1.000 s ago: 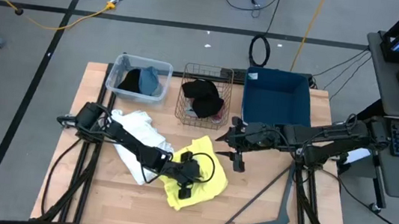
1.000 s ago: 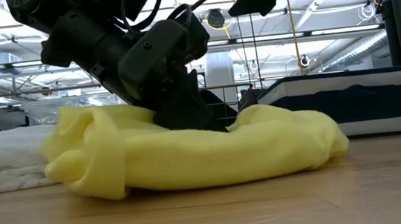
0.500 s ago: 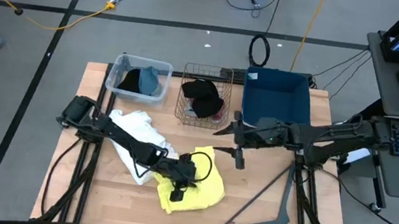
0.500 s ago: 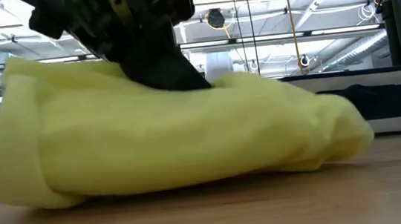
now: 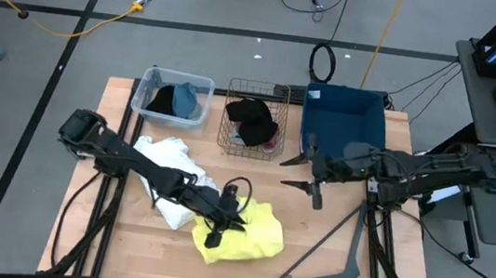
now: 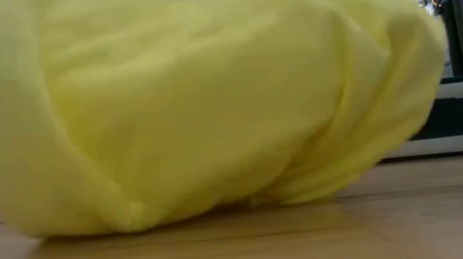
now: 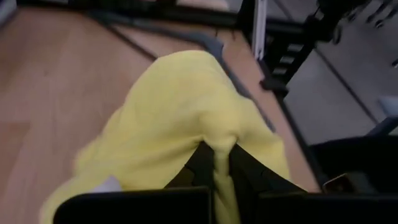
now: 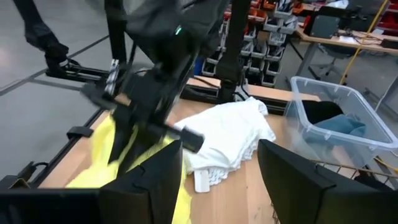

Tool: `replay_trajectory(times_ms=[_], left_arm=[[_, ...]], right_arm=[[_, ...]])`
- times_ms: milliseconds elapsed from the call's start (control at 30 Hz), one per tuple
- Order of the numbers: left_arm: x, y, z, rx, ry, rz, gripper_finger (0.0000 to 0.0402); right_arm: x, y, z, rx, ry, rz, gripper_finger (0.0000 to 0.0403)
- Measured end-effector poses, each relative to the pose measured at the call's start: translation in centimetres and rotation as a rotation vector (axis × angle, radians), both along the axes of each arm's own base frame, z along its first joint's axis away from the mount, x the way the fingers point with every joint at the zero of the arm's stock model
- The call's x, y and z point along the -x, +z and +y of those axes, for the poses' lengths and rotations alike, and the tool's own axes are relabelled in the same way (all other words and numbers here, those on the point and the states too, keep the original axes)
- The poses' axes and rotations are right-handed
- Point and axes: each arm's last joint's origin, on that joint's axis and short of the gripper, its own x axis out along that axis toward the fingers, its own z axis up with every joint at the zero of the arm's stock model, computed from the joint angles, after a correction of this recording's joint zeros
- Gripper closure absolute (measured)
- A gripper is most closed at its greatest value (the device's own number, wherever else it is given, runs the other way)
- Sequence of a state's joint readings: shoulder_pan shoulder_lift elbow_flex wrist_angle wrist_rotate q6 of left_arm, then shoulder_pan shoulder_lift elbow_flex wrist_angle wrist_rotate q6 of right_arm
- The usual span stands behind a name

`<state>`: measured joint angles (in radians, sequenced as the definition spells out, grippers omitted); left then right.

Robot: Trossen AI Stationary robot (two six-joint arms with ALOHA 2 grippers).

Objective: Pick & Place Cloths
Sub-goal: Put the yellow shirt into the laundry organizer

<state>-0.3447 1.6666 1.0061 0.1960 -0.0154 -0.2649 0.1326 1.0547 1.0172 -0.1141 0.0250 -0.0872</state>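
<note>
My left gripper is shut on the yellow cloth, which is pulled up in a bunch near the table's middle front. In the low view the yellow cloth fills the picture. Just left of it on the table lies a white cloth. At the far edge, black and blue-grey cloths lie in the clear bin and a black cloth lies in the wire basket. My right gripper hangs open in the air before the dark blue bin, holding nothing. My left gripper pinches a raised fold of the yellow cloth between its two fingers. The fingers come slanting down from the table's left. The cloth hangs bunched below them, and its lower part rests on the table.
A grey angled bar lies on the table's near right part. The clear bin, the wire basket and the dark blue bin stand in a row along the far edge. Bare wood shows at the near left.
My left gripper has risen and drawn a little toward the table's near left with the yellow cloth, which has gone from lying flat to standing up in a bunch, its lower part still on the table. My right gripper has risen and gone toward the table's right edge, still open.
</note>
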Motion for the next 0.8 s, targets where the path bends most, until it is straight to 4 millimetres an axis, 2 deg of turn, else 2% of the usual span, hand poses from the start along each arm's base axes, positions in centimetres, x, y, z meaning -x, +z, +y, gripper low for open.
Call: replay_trajectory(times_ms=[433,600,800], left_arm=[[3.4,8.0,2.0,0.013,0.058,-0.250,0.0389],[4.5,9.7,3.3,-0.035,0.128,-0.293,0.0389],[4.5,10.1,4.6,-0.051,0.172,-0.314,0.0389]], right_arm=[[0.7,0.1,1.7,0.055,0.090,-0.003,0.0202],[0.8,0.3,2.6,0.145,0.151,-0.036,0.0202],[0.0,0.2,3.9,0.257,0.217,-0.108,0.0202]])
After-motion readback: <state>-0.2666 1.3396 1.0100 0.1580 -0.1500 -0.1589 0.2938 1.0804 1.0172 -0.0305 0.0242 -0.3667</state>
